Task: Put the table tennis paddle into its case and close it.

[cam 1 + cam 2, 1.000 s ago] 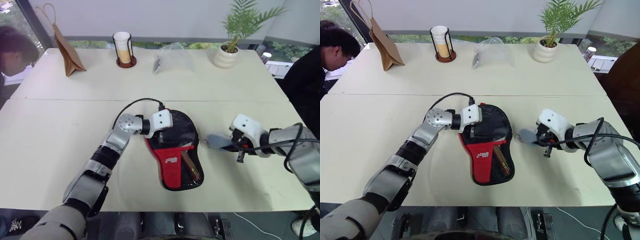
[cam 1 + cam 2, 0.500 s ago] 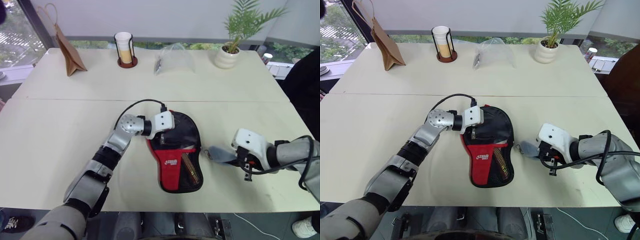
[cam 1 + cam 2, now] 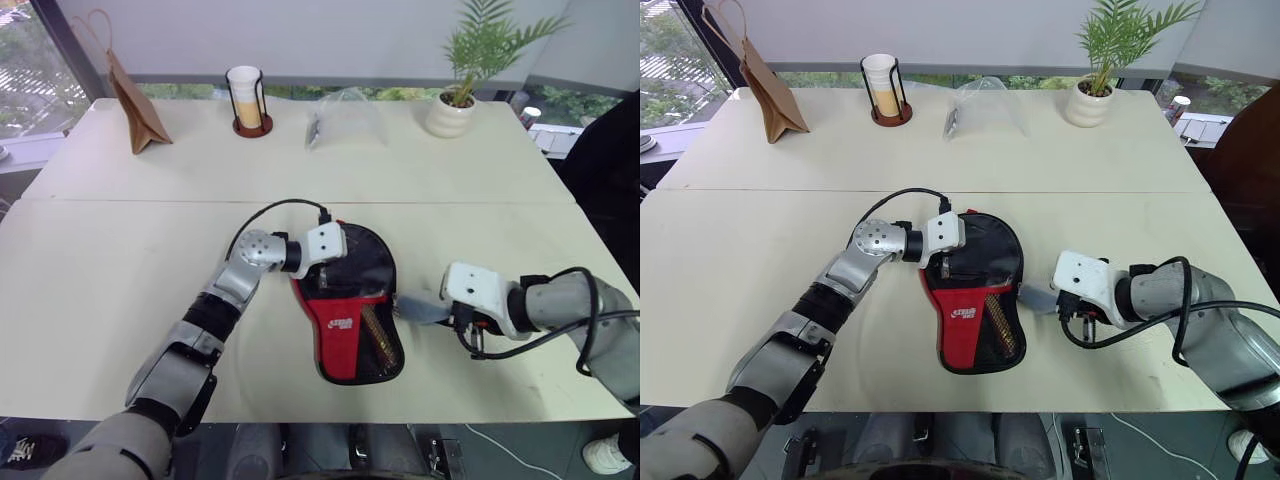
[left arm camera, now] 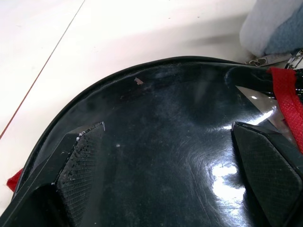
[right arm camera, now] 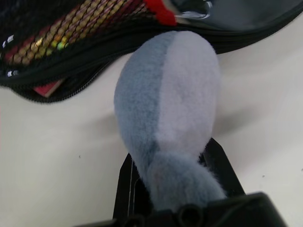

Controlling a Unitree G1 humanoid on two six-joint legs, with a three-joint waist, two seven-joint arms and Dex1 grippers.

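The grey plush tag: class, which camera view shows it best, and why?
The right wrist view: the grey plush tag fills the frame, pinched in the right tool, tip by the case zip. Head views show it as a small grey tab; the left wrist view catches its end.

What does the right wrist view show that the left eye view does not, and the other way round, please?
Right wrist view: up close, the right gripper is shut on a grey plush tail, beside the case's zip edge.
Left eye view: the left gripper open over the case, plus a paper bag, cup, clear bag and plant.
Both: case, tail, table.
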